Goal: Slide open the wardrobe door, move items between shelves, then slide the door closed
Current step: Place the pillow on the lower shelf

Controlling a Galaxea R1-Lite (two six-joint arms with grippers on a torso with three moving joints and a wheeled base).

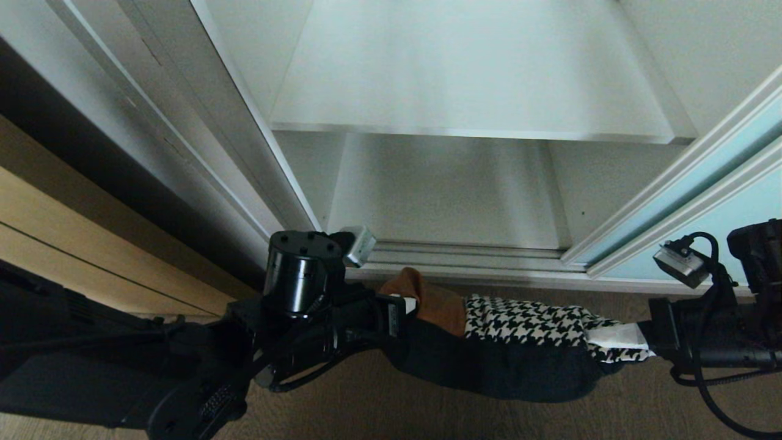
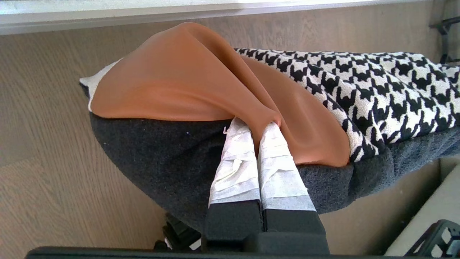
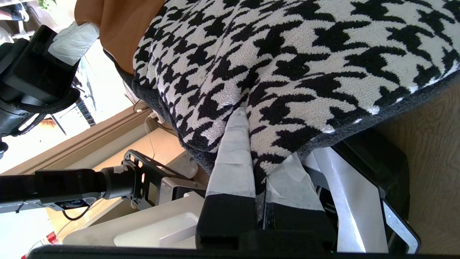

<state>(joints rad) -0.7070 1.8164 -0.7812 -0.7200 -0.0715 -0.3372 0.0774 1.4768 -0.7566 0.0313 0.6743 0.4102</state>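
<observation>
The item, a cushion with a rust-brown and houndstooth front and a dark grey back, hangs over the wood floor in front of the open wardrobe. My left gripper (image 1: pixel 406 310) (image 2: pixel 257 126) is shut on the rust-brown end. At the other end my right gripper (image 1: pixel 623 339) (image 3: pixel 267 136) is shut on the houndstooth edge. Behind the cushion are two bare white shelves, an upper one (image 1: pixel 470 79) and a lower one (image 1: pixel 446 195). The sliding wardrobe door (image 1: pixel 702 201) stands pushed to the right.
The wardrobe's white side frame (image 1: pixel 201 140) runs along the left, with a tan wooden panel (image 1: pixel 73 244) beyond it. A silver floor track (image 1: pixel 464 253) lies just behind the cushion. Wood floor (image 1: pixel 366 403) shows under the arms.
</observation>
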